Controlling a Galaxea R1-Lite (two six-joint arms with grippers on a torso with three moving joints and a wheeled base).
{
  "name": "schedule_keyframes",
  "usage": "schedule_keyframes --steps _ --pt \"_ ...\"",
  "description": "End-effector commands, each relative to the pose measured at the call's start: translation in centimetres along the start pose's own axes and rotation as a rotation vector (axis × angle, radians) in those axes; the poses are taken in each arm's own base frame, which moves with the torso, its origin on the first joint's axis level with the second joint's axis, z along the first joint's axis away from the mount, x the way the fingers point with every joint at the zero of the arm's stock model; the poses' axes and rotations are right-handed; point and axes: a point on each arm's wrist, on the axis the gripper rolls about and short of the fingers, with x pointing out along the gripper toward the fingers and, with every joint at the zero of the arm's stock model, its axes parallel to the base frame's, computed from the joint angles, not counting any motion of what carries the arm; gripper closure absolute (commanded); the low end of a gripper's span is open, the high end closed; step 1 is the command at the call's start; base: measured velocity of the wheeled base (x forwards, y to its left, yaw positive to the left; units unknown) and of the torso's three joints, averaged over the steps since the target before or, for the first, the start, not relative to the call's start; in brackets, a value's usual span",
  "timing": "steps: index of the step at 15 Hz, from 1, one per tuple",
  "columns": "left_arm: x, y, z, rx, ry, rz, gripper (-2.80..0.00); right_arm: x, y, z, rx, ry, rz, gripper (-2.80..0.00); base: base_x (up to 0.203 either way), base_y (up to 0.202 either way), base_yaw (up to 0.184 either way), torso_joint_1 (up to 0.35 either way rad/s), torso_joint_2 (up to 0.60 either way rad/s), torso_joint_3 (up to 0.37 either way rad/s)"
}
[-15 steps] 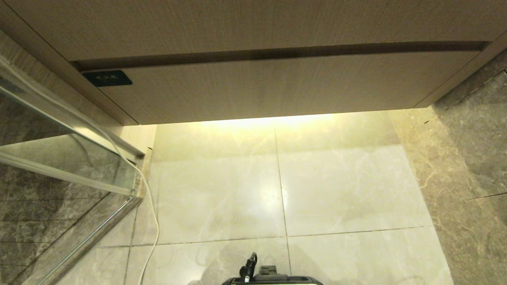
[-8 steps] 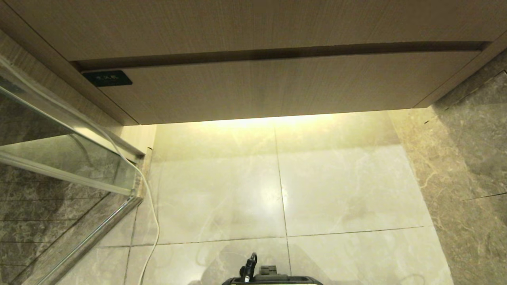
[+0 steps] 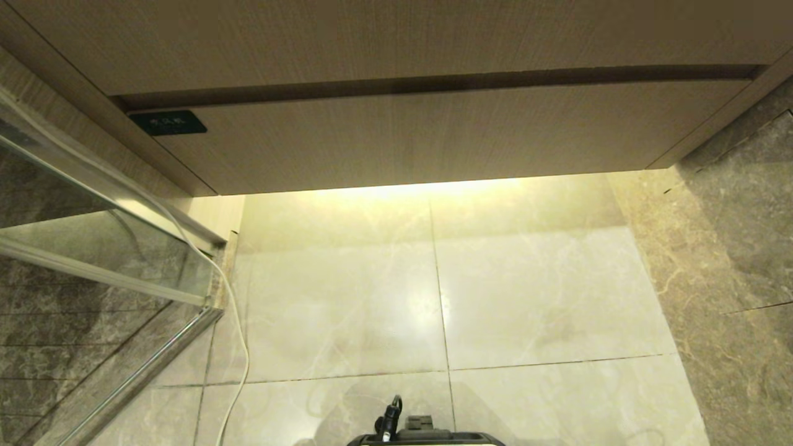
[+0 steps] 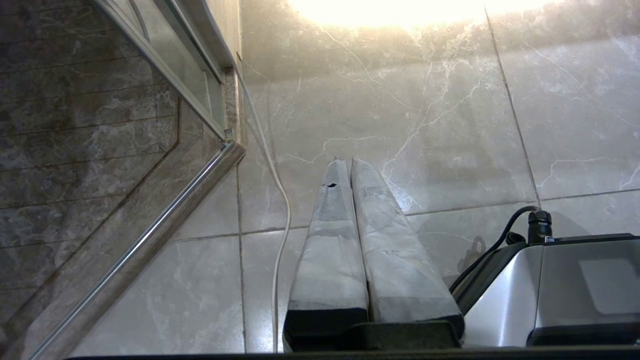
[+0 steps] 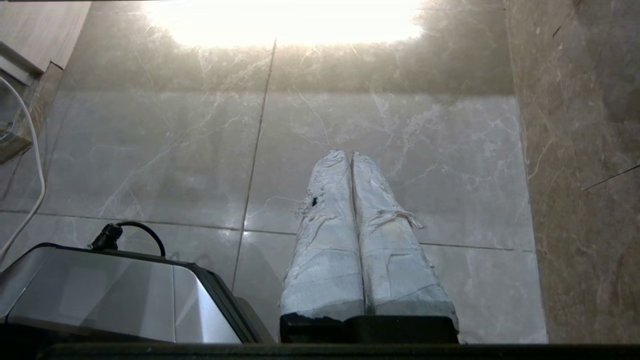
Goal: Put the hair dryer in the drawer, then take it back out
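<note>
wide light-brown wood-grain drawer [image 3: 433, 133] closed at 12 o'clock; left gripper [image 4: 350, 162] and right gripper [image 5: 350, 155] clenched empty, parked low; hair dryer unseen.

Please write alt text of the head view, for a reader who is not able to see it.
A wide light-brown wood-grain drawer with a small dark rectangular label is shut, above a glossy pale marble tile floor lit by a warm glow. A glass shower partition with a metal frame and a thin white cable are at the left; no hair dryer or gripper shows.
</note>
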Motion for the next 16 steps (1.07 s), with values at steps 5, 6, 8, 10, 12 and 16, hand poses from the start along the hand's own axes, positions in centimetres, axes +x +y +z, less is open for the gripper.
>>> schedule_keyframes --steps 5,6,8,10,12,16 --pt "0.01 0.0 -0.03 -0.004 0.0 0.0 0.0 -0.1 0.05 -1.16 0.008 0.0 0.0 0.0 0.0 0.0 0.0 0.0 0.0 0.0" --pt "0.01 0.0 -0.03 -0.004 0.0 0.002 0.0 -0.1 0.05 -1.18 0.011 0.001 0.0 0.0 0.0 0.0 0.0 0.0 0.0 0.0" --pt "0.01 0.0 -0.03 -0.004 0.0 0.002 0.0 -0.1 0.05 -1.18 0.011 0.001 0.0 0.0 0.0 0.0 0.0 0.0 0.0 0.0" --pt "0.01 0.0 -0.03 -0.004 0.0 0.0 0.0 -0.1 0.05 -1.18 0.011 0.001 0.0 0.0 0.0 0.0 0.0 0.0 0.0 0.0" --pt "0.01 0.0 -0.03 -0.004 0.0 0.001 0.0 -0.1 0.05 -1.18 0.011 0.001 0.0 0.0 0.0 0.0 0.0 0.0 0.0 0.0" --pt "0.01 0.0 -0.05 -0.005 0.001 0.002 0.0 -0.1 0.05 -1.17 0.008 0.001 0.0 0.0 0.0 0.0 0.0 0.0 0.0 0.0"
